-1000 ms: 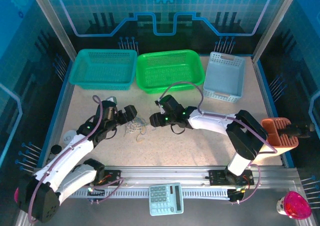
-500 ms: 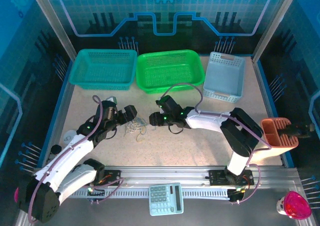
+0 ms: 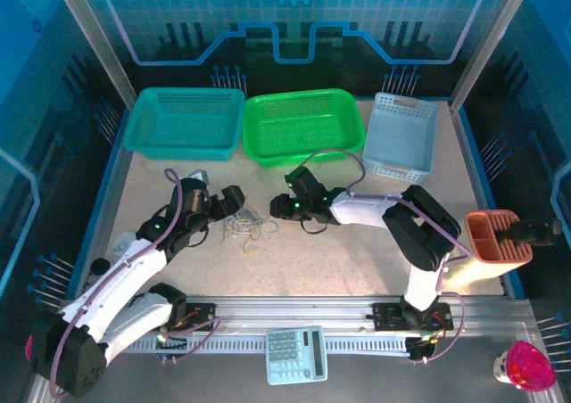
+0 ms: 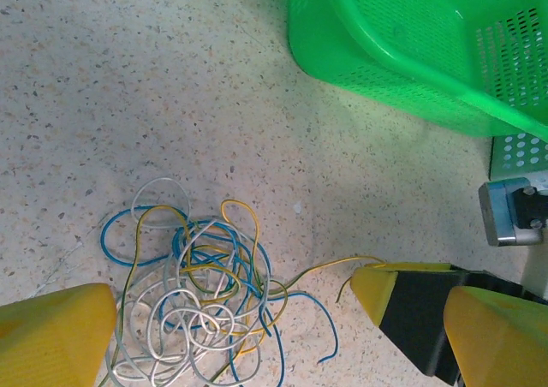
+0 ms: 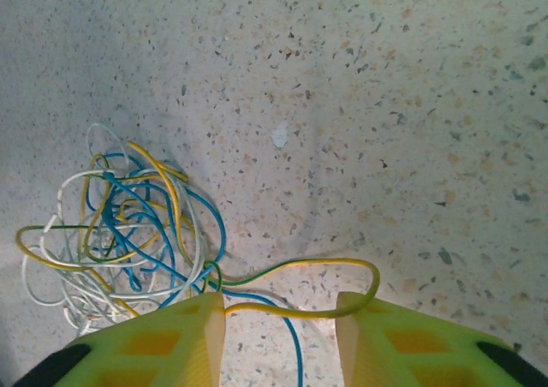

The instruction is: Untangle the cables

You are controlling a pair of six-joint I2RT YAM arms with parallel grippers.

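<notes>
We hold the left fingers (image 4: 274,344) wide above the cables (image 4: 197,293), tangled on the table just before the green basket (image 4: 377,62), while the right fingers (image 5: 281,318), part open, straddle a loose yellow strand (image 5: 325,261) to draw it clear.

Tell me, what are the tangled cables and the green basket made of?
The cables: likely thin wire in smooth plastic sleeving, white, yellow and blue; they hold springy loops. The green basket: moulded plastic, slightly glossy, its walls punched with a regular grid of holes.
</notes>
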